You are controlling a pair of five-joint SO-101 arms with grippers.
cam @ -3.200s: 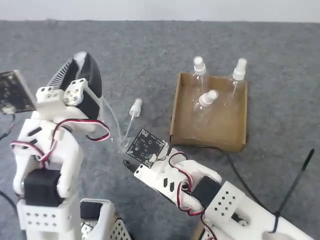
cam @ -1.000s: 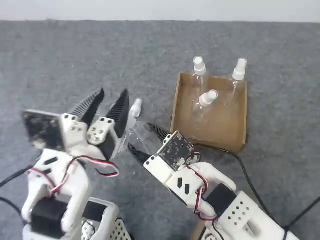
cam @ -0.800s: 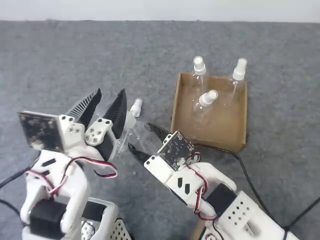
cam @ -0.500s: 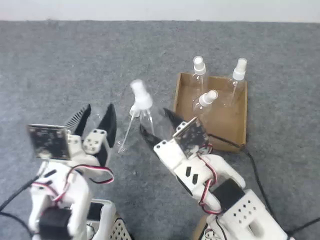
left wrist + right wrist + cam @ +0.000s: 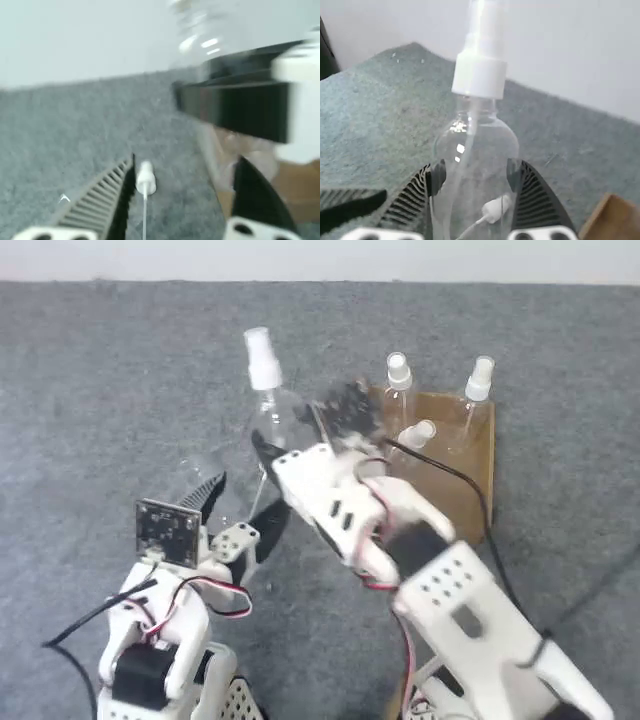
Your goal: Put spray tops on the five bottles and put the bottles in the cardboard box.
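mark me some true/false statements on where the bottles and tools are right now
1. The right tool is shut on a bottle that has a spray top on it. True.
2. The cardboard box holds five bottles. False: three bottles are in it, each with a top on.
3. The left tool is open. True.
4. The held bottle lies flat on the carpet. False: it is upright and held up off the carpet.
5. A loose spray top lies on the carpet beside one finger of the left tool. True.
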